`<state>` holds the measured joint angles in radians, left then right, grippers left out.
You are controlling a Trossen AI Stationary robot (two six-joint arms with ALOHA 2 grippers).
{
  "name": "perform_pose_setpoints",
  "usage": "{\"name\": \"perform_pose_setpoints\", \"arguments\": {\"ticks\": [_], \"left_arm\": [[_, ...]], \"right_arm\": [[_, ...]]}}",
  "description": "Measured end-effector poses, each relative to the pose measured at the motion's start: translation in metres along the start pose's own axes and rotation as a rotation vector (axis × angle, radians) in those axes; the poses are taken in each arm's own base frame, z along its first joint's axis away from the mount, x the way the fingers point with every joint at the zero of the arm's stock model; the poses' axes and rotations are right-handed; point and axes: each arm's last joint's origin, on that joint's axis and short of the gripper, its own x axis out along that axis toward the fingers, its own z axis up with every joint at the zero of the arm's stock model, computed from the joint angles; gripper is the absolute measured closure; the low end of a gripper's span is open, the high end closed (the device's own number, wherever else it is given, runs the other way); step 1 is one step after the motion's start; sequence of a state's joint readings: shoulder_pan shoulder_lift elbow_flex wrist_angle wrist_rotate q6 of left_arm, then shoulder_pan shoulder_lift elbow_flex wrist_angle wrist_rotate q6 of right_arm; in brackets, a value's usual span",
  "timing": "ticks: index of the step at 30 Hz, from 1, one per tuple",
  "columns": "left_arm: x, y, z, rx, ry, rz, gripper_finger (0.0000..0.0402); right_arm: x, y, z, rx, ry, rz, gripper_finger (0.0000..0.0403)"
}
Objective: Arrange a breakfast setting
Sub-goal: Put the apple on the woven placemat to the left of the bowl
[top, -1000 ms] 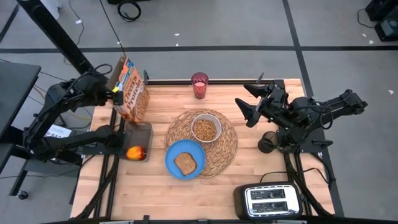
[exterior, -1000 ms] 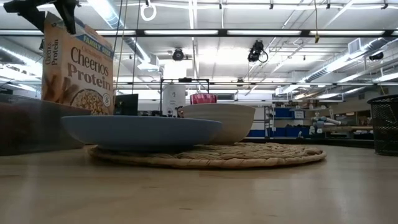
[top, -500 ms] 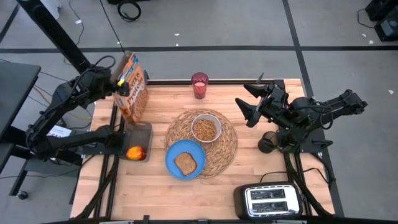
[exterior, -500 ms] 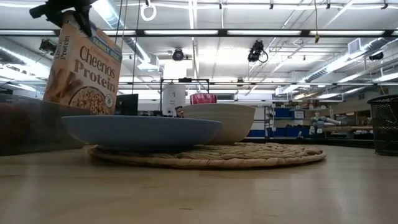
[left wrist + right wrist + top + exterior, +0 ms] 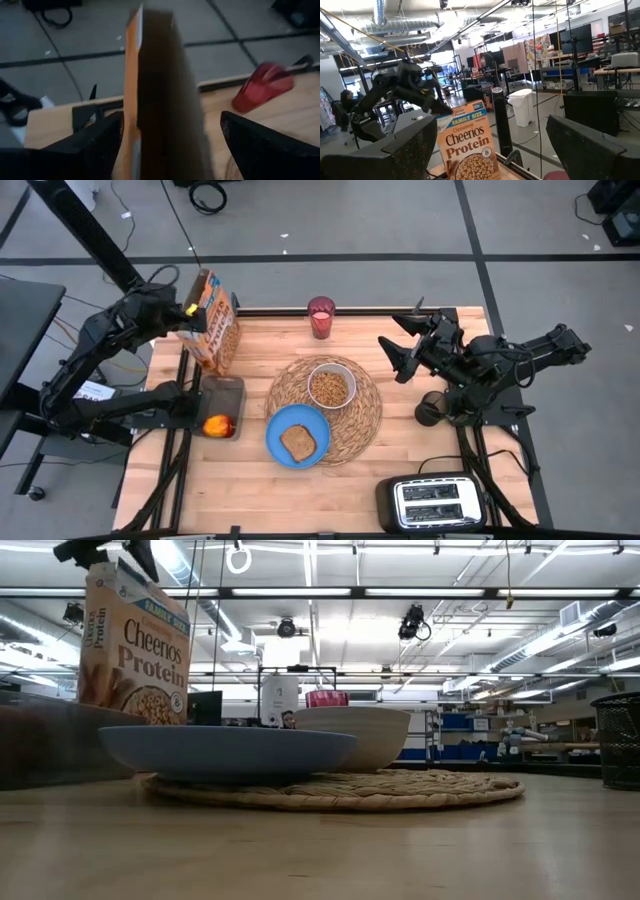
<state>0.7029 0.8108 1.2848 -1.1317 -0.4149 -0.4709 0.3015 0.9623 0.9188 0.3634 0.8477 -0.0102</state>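
Most of the setting looks laid: bowl (image 5: pixel 330 386) on the placemat (image 5: pixel 366 408), toast (image 5: pixel 298 442) on the blue plate (image 5: pixel 276 435). The left pincer (image 5: pixel 192 315) is clamped on the top of the Cheerios box (image 5: pixel 214 332) at the table's (image 5: pixel 400 465) far-left corner, long axis upright, front facing the mat. The right pincer (image 5: pixel 398 350) waits gaping, empty; the apple (image 5: pixel 218 425) seems unplaced.

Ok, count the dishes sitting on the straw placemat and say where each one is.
2. The small white bowl of cereal sits near the middle of the round woven straw placemat; the blue plate with the toast slice overlaps its near-left edge. None seem hidden.
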Motion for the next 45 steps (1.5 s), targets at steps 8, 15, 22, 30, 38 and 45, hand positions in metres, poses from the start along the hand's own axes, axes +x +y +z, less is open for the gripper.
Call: {"name": "perform_pose_setpoints", "arguments": {"ticks": [8,15,22,30,38,45], "left_arm": [[-0.035,0.002,0.028,-0.013,-0.165,-0.112,0.0063],[-0.088,0.007,0.028,-0.051,-0.076,-0.643,0.0063],[-0.083,0.022,-0.013,-0.038,0.267,-0.648,0.0063],[-0.05,-0.009,-0.027,0.063,0.318,-0.924,0.0063],[-0.016,-0.089,-0.065,0.284,0.41,-1.109,0.0063],[-0.02,-0.124,-0.125,0.628,0.593,-0.943,0.0063]], "right_arm": [[0.0,0.0,0.0,-0.001,0.0,-0.003,0.0025],[0.0,-0.001,-0.004,-0.031,0.027,-0.002,0.0025],[0.001,-0.002,-0.005,-0.031,0.038,-0.017,0.0025],[0.005,-0.006,-0.005,-0.033,0.03,-0.043,0.0025],[0.006,-0.008,-0.005,-0.035,0.028,-0.054,0.0025],[0.006,-0.008,-0.005,-0.036,0.028,-0.063,0.0025]]}}
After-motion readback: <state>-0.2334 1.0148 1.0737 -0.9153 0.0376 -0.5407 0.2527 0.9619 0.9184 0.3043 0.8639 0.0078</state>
